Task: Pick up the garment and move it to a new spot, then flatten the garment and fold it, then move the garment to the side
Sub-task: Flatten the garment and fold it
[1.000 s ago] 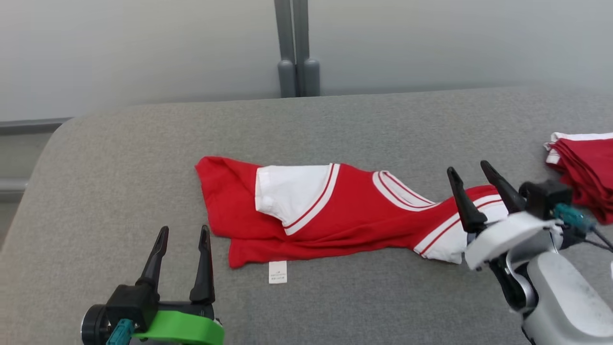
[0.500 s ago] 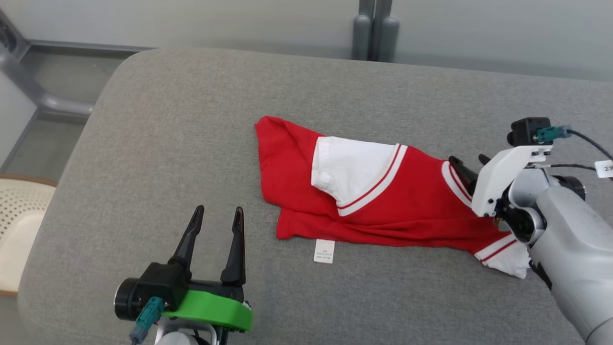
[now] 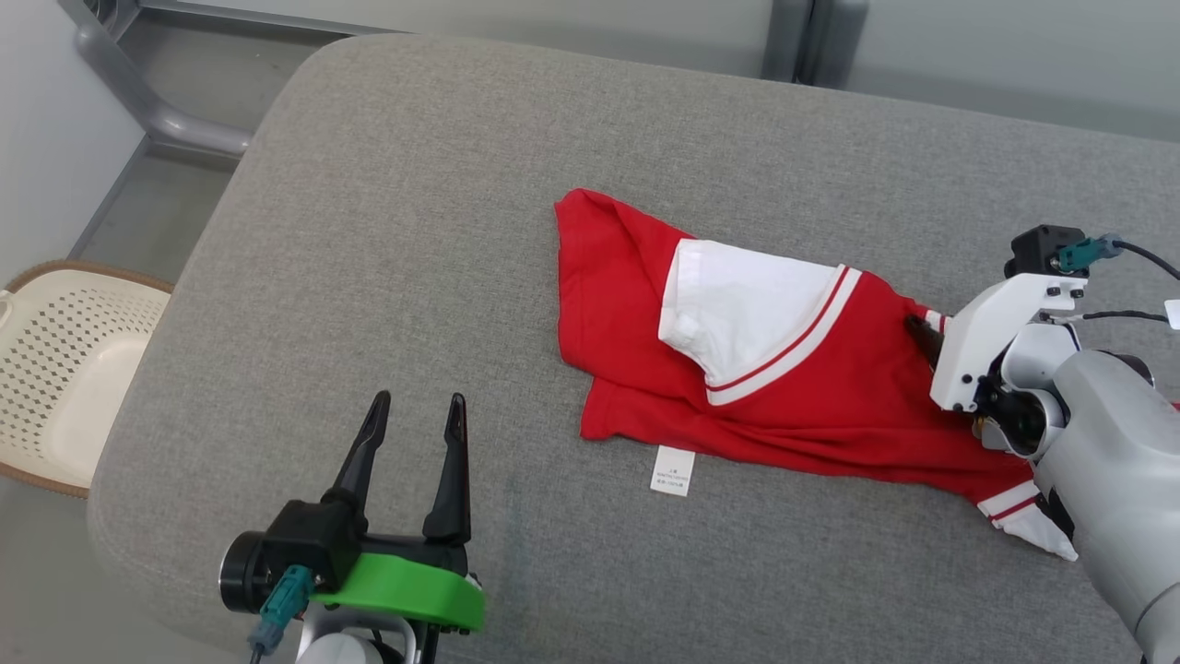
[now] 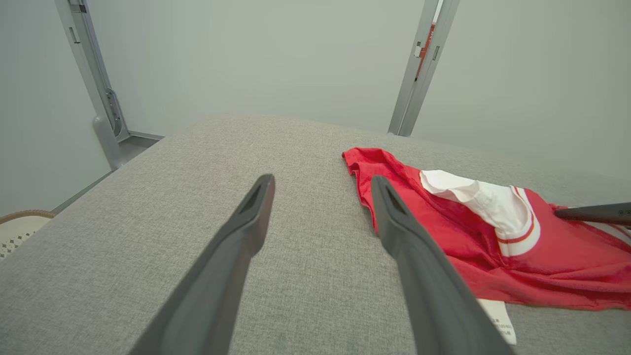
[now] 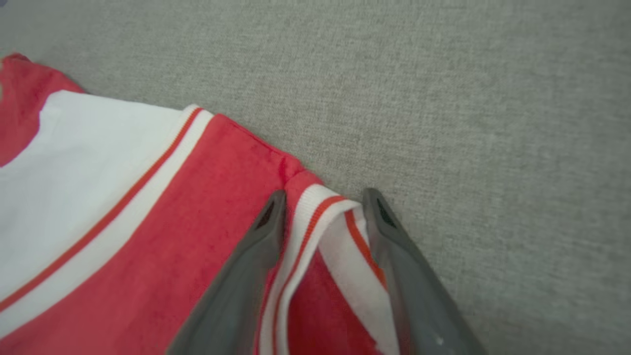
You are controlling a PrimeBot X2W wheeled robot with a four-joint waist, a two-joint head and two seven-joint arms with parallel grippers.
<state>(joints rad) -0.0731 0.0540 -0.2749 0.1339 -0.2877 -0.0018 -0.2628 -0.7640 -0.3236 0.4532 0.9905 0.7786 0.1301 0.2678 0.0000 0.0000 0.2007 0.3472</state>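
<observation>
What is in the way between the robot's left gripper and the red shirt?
Nothing visible is in the way. Bare grey padded surface lies between the open left gripper and the near edge of the red shirt. A small white label lies flat by the hem, further along, not in that gap.

Cream perforated basket (image 3: 64,369) sitting low beside left end of grey padded bench (image 3: 387,184); grey metal post (image 3: 793,37) standing behind.
</observation>
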